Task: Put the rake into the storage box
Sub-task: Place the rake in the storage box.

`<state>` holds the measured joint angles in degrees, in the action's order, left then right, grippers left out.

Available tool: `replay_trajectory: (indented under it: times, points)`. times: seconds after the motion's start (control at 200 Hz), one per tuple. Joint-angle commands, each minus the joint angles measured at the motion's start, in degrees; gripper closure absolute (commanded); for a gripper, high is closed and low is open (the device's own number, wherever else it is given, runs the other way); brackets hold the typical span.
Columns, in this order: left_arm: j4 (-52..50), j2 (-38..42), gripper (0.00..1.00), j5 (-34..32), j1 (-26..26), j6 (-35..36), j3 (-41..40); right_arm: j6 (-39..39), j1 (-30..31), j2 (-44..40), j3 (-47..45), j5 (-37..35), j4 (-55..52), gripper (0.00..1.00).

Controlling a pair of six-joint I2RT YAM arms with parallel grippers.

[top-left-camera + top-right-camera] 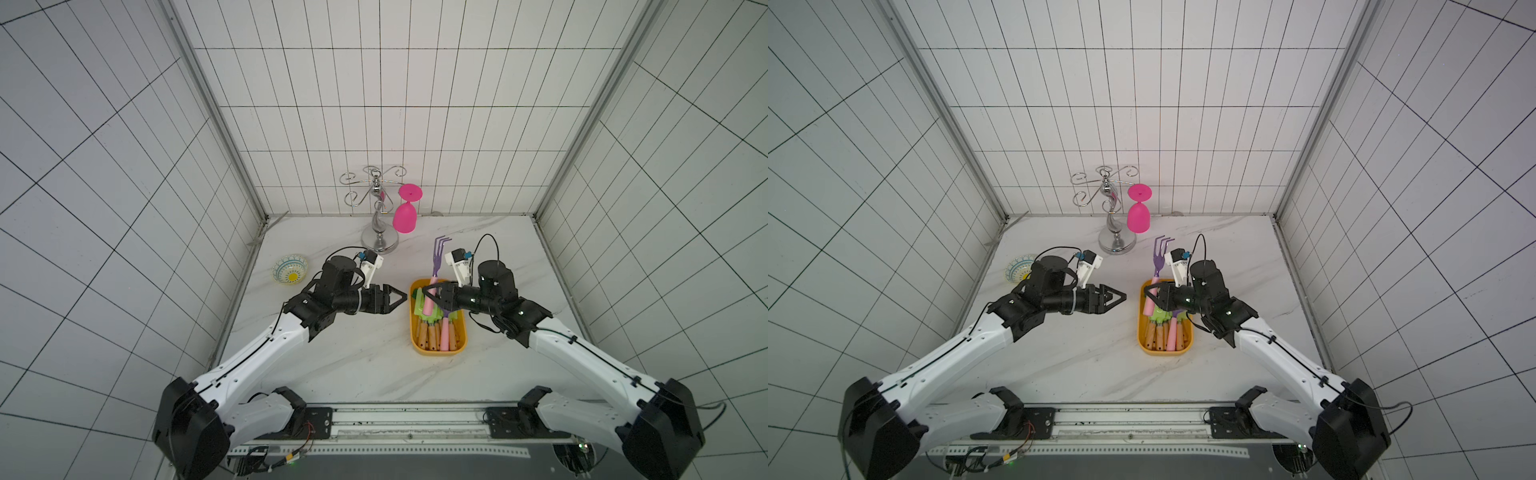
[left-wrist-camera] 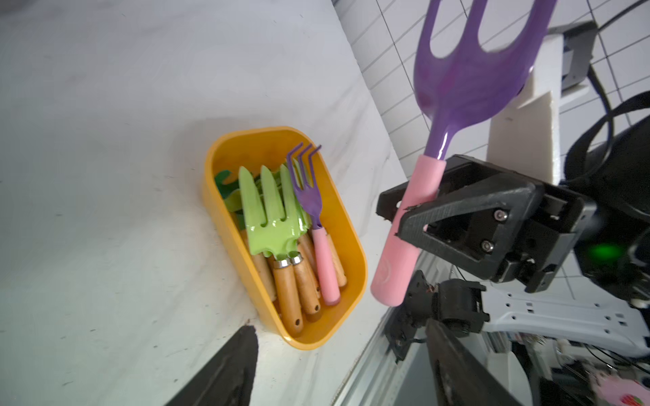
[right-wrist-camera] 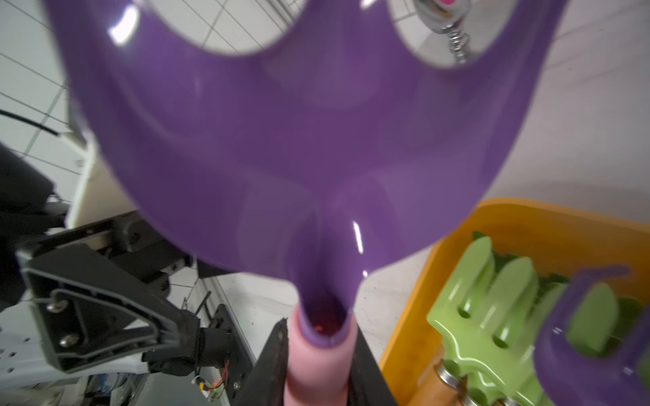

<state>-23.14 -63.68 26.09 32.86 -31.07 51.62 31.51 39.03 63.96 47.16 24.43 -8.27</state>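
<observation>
Rake (image 1: 435, 266) – purple head, pink handle – is up in the air in the right gripper (image 1: 430, 293), jaws clamped across the pink handle just below where the purple neck enters it. The left wrist view shows it best: right gripper (image 2: 397, 214) pinches the handle side-on and the butt end hangs free, touching nothing. In both top views the handle sits over the far end of the storage box (image 1: 440, 352) and the tines stick out past the far rim; rake (image 1: 1158, 259) is not resting in the box (image 1: 1163, 352). Left gripper (image 1: 399, 297) is empty, jaws spread wide, hovering over the counter (image 1: 353, 365) just beside the box's left side, tips aimed at the handle but clear of it. Box (image 2: 309, 342) already holds green tools (image 2: 271, 214) with wooden handles, plus a second rake (image 2: 316, 225) of the same purple and pink lying flat on top. Right wrist view is mostly purple head (image 3: 281, 140), blurred. Elsewhere on the counter: patterned bowl (image 1: 291, 269) at the left edge, chrome rack (image 1: 379, 216) at the back with a pink goblet (image 1: 405, 216) hanging upside down from it – all well apart from the box.
</observation>
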Motion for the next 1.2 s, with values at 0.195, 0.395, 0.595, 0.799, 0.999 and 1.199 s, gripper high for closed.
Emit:
replay_trajectory:
  times: [0.195,0.395,0.595,0.799,0.999,1.199]
  points:
    - [-15.63,-1.22,0.22,-22.91,-0.18,1.73,4.20,0.07,6.23,11.57,2.77,-18.71,-24.62,0.83]
    - [-20.84,-2.71,0.22,-21.72,0.18,1.05,4.75,1.75,10.57,21.05,10.78,-27.88,-30.88,0.82]
    - [-20.72,-1.80,0.22,-19.33,0.26,1.16,4.44,5.72,11.95,25.97,14.50,-29.70,-35.90,0.79]
    - [-21.41,-2.44,0.22,-17.88,0.22,2.48,4.46,8.76,15.26,28.42,17.70,-32.22,-40.42,0.59]
    - [-20.95,-3.88,0.22,-16.29,0.27,3.19,4.68,7.52,17.05,29.53,25.33,-36.37,-48.12,0.47]
    - [-20.45,-4.35,0.22,-15.80,0.22,3.41,4.81,6.71,17.05,26.71,27.61,-39.45,-50.56,0.51]
